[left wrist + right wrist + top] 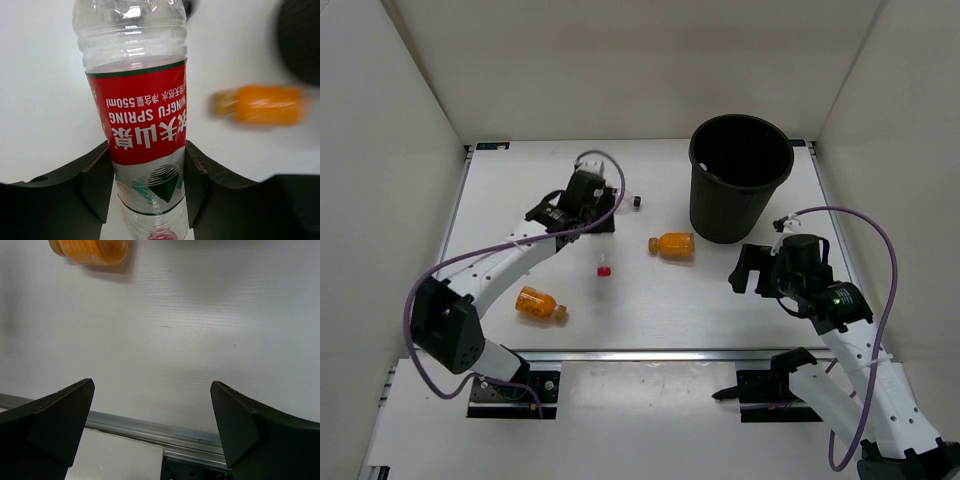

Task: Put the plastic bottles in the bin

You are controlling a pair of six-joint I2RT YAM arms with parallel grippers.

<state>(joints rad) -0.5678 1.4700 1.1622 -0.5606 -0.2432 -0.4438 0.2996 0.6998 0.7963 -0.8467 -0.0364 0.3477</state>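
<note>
**Q:** What did the setting look like?

**A:** White tabletop (720, 310), boxed in by plain white walls, lay beneath two robot arms.

**Q:** What was the left gripper (147, 155) doing?

**A:** It was clamped on a clear plastic bottle with a red and white label (145, 115). Both black fingers (95, 185) pressed against the bottle's sides at the label's lower edge. The bottle ran lengthwise between them, its red cap on the palm side and its ribbed clear body reaching past the fingertips. It was held clear of the table.

**Q:** And the right gripper (152, 385)?

**A:** Its fingers stood wide apart above bare table, with nothing between them.

**Q:** Where were the other items?

**A:** An orange-filled plastic bottle with an orange cap (672, 244) lay on its side to the right of the left fingers, apart from them, and beyond the right gripper's left fingertip. A second orange-filled bottle (540, 304) lay well back from the left fingers, toward the arm bases. The tall round black plastic bin (730, 215) stood upright ahead of the right fingers, past the first orange bottle.
</note>
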